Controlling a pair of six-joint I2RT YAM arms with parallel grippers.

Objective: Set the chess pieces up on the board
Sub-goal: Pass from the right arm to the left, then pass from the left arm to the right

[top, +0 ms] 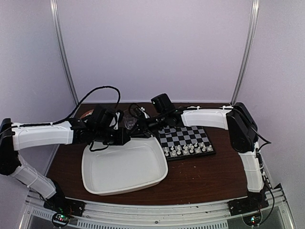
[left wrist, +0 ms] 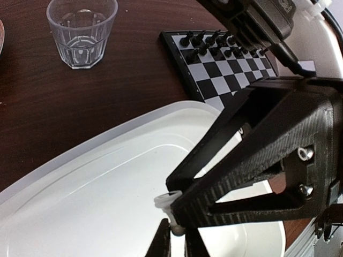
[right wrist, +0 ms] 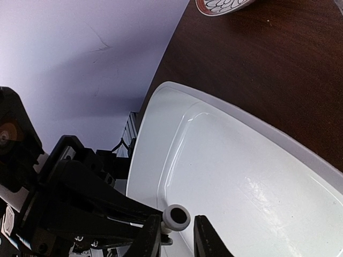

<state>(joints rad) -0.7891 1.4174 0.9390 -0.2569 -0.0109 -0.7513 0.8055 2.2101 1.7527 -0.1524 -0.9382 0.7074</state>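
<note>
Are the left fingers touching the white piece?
Touching. The left wrist view shows the left fingers pinched shut on one end of the white piece.

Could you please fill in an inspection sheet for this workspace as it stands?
Surface: dark wooden table, no spills seen.
Job's things: board with white pieces on its two near rows, black ones on the far rows; one white piece held over the tray.
Clutter: the white tray, glass, patterned dish.
Claws: left claw shut on that piece; right claw, jaws apart around it.
Cables: black cable arcing above the left arm.
Surroundings: pale walls, nothing else seen.
</note>
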